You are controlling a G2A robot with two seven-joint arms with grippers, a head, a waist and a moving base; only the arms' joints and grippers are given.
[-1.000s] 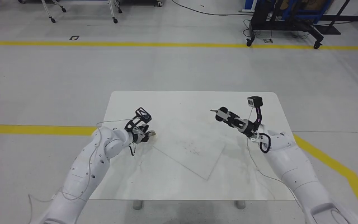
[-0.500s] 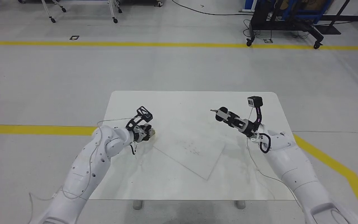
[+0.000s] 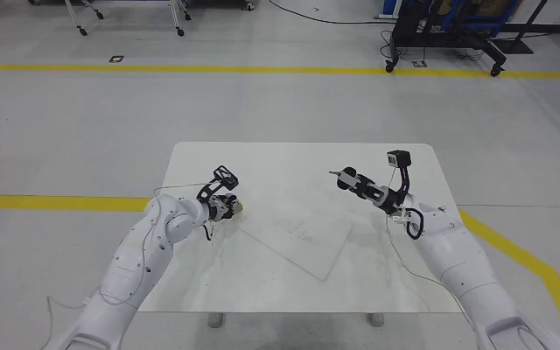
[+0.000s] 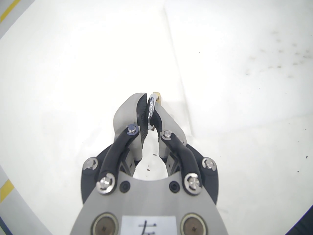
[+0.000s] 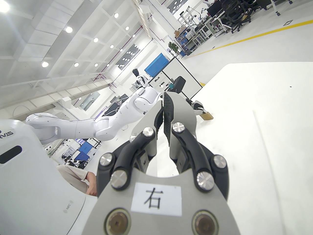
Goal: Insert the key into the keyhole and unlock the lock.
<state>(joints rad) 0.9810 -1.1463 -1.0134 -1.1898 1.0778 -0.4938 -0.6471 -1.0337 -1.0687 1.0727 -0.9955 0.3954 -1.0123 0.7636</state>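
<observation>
My left gripper [image 4: 148, 102] is shut on the silver shackle of a small brass lock [image 4: 157, 97], whose body pokes out past the fingertips. In the top view this gripper [image 3: 233, 208] holds the lock [image 3: 239, 208] low over the table's left half. The right wrist view shows the lock [image 5: 206, 116] far off across the table. My right gripper [image 3: 340, 178] hangs above the table's right half, pointing toward the left arm, shut on the key [image 3: 332, 173], a thin piece sticking out of its tips. Its pads [image 5: 167, 106] are pressed together, and the key is hard to make out there.
The white table [image 3: 289, 162] carries a thin pale sheet [image 3: 302, 232] lying askew in its middle, with an edge [image 4: 176, 57] running close to the left gripper. Yellow floor lines pass behind and beside the table. Racks and frames stand far back on the floor.
My left gripper, with the lock in it, has shifted slightly toward the table's middle. The right arm has kept still.
</observation>
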